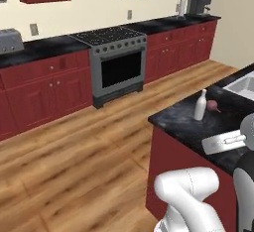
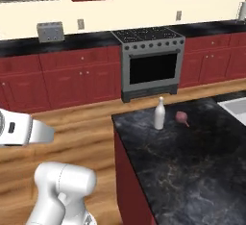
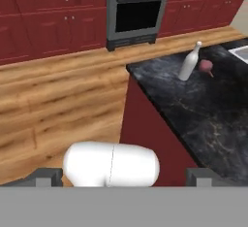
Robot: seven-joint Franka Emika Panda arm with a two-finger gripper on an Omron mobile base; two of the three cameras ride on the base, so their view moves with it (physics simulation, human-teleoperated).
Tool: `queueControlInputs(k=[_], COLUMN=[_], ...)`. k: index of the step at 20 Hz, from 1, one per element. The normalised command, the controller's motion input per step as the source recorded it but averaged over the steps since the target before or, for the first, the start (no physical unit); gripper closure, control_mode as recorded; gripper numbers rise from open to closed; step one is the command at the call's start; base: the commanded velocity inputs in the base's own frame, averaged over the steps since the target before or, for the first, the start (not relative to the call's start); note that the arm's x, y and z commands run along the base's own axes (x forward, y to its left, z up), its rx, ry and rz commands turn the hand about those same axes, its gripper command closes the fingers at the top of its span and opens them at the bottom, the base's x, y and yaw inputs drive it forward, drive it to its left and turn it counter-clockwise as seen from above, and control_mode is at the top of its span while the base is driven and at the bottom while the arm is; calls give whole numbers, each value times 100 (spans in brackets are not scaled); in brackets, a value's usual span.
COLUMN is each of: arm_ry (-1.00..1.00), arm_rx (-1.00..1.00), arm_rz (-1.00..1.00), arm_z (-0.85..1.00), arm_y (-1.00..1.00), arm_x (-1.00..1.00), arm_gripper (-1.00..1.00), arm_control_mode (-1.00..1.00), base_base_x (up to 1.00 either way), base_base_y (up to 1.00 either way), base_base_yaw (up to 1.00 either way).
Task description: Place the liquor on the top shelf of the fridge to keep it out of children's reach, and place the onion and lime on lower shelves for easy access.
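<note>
Your gripper hung with its jaws wide apart and empty, well short of the black marbled table. The slim pale grey-white liquor bottle stood upright, long axis vertical, toward one o'clock from the jaws in the hand view. The small pinkish-red onion lay just beside it at three o'clock. You had no label or writing to read.

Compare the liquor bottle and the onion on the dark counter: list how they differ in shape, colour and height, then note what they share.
The liquor bottle is slim with a long narrow neck; the onion is a small round ball. The liquor bottle is pale grey-white; the onion is pinkish-red. The liquor bottle stands upright and rises well above the onion. Both rest on the dark counter, close beside each other near its far edge.
</note>
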Motion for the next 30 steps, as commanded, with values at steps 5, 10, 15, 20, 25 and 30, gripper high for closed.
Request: queueControlInputs(k=[5, 10, 15, 20, 25, 30], arm_ry=[0, 0, 0, 0, 0, 0], arm_rx=[0, 0, 0, 0, 0, 0], arm_rz=[0, 0, 0, 0, 0, 0], arm_z=[0, 0, 0, 0, 0, 0], arm_y=[0, 0, 0, 0, 0, 0], arm_x=[0, 0, 0, 0, 0, 0], arm_gripper=[-100, -100, -100, -100, -100, -100], arm_control_mode=[100, 100, 100, 100, 100, 100], base_base_x=[31, 33, 30, 23, 21, 12], base_base_y=[23, 26, 37, 43, 48, 54], base_base_yaw=[-49, -49, -49, -50, -50, -47])
